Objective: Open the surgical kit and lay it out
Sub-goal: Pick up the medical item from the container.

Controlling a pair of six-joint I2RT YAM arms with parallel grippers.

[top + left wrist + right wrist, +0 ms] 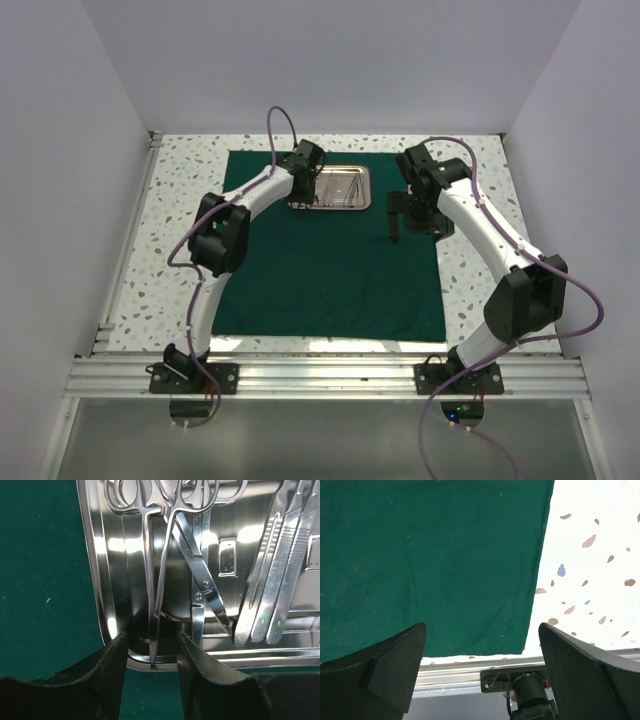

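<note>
The dark green cloth [330,270] lies spread flat on the table. The steel tray [352,203] sits on its far middle. In the left wrist view the tray [100,580] holds ring-handled forceps [147,570], scissors [202,575] and flat scalpel handles [270,580]. My left gripper [152,636] is open at the tray's near rim, with the forceps' tips between its fingers and not touching them. It also shows in the top view [303,190]. My right gripper [396,222] is wide open and empty above the cloth's right part [430,555].
The speckled table [600,580] shows to the right of the cloth's edge. An aluminium rail [320,375] with both arm bases runs along the near edge. White walls enclose the table on three sides.
</note>
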